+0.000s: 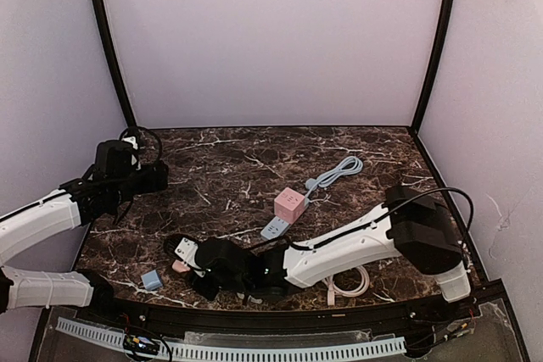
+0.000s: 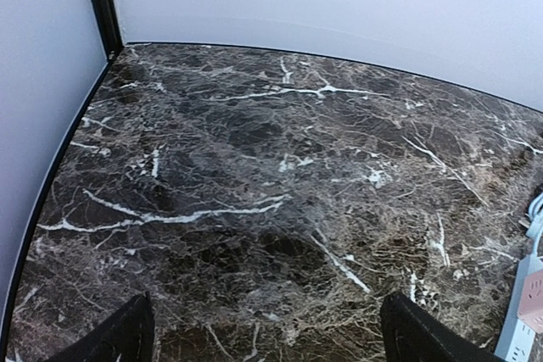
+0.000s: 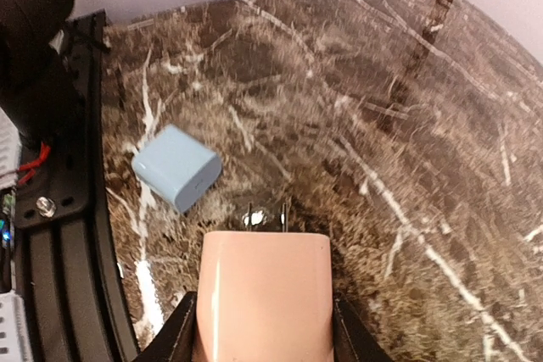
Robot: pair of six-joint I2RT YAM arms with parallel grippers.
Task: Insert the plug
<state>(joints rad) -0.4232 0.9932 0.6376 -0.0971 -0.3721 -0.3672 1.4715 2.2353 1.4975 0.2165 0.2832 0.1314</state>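
the pink plug is being pinched between the two fingers of the right claw. we are seeing its two metal prongs pointing forward, past the fingertips and low over the marble table. we are not able to tell whether the prongs are touching the stone. from overhead we are finding this claw reaching across to the near left part of the table. a small blue plug is lying on the table just beside it, apart from the pink one.

the pink cube socket is standing near the middle of the table, well apart from the held plug. a pale blue cable is running from it toward the back right. a white cord is looping under the right arm at the near edge.

the left claw is hanging over the left side of the table with its fingers spread wide and gripping nothing.
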